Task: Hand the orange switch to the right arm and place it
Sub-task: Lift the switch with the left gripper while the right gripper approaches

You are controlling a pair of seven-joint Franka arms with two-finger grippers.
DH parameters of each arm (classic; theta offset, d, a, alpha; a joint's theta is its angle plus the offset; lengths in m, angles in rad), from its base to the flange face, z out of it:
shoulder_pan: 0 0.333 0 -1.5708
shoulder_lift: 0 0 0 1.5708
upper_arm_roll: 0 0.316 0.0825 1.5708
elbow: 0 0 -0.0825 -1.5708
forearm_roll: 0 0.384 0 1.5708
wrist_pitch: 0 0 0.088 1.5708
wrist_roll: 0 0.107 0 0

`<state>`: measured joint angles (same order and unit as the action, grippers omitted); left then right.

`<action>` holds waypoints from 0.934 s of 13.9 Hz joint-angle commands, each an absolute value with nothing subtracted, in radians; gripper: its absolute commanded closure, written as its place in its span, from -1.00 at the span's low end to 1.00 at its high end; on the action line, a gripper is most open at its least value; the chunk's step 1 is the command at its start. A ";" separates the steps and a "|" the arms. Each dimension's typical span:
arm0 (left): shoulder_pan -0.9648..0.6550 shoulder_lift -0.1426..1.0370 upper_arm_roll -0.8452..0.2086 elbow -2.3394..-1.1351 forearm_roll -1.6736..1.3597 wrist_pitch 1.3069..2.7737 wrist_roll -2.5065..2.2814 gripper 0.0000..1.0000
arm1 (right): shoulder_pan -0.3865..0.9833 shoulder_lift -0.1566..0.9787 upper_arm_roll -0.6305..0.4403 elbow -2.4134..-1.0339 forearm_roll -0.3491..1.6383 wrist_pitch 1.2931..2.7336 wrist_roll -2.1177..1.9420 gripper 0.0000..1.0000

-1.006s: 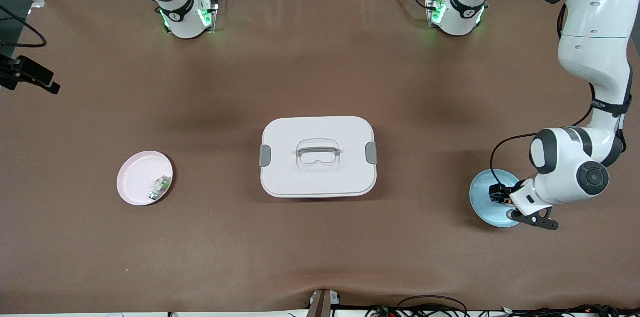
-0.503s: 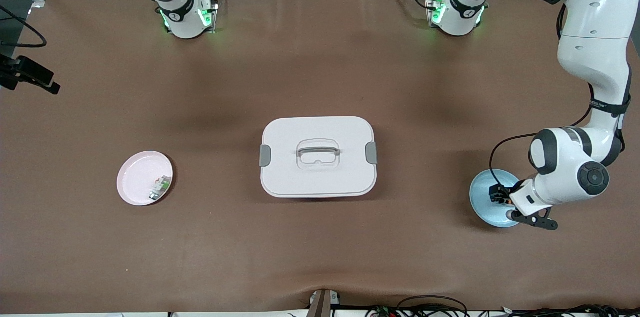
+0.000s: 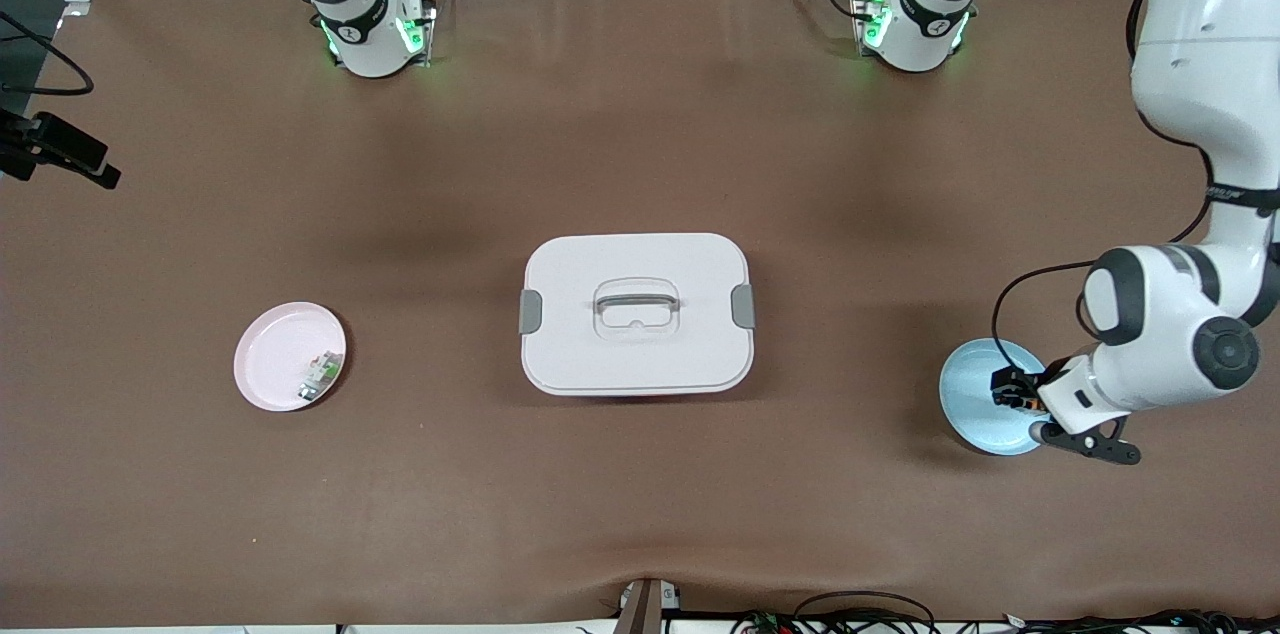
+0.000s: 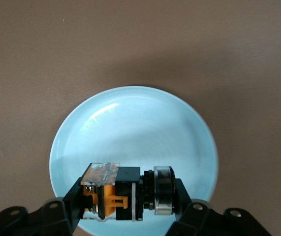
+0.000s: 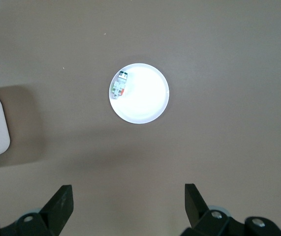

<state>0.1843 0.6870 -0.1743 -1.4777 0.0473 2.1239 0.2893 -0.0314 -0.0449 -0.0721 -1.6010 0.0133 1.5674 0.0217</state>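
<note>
Two plates sit on the brown table (image 3: pixel 640 494), one at each end. The blue plate (image 3: pixel 968 394) is at the left arm's end. The left gripper (image 3: pixel 1018 392) is over this plate, and its two fingers (image 4: pixel 76 199) squeeze the orange switch (image 4: pixel 125 192) from both sides. The switch is a little black block with orange parts (the round end looks dark and shiny in the left wrist view). It lies sideways between the fingers, low over the blue plate, and I cannot tell if it touches the plate.

The pink plate (image 3: pixel 280 354) is at the right arm's end, with a small green-and-white part (image 3: pixel 320 376) lying in it near the rim. The right gripper (image 5: pixel 128 209) hangs high over the table close to this plate, its fingers spread wide and holding nothing. The right arm waits.

A white box (image 3: pixel 636 314) with a grey handle (image 3: pixel 636 298) on its lid sits in the middle of the table, between the two plates.
</note>
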 commanded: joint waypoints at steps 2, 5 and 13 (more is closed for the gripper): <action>0.184 0.577 -0.183 -1.503 -0.024 1.988 0.302 0.92 | -0.035 -0.034 -0.064 -1.578 0.003 1.562 0.020 -1.00; 0.183 0.523 -0.207 -1.502 -0.035 1.919 0.259 0.92 | -0.034 -0.031 -0.064 -1.578 0.003 1.562 0.020 -1.00; 0.183 0.411 -0.310 -1.500 -0.159 1.777 0.063 0.92 | 0.005 0.006 -0.063 -1.578 -0.006 1.578 0.025 -1.00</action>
<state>0.1778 0.4575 -0.2777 -1.4782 -0.1304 1.8075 0.1206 -0.0107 -0.0160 -0.0622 -1.6008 0.0133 1.5731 0.0215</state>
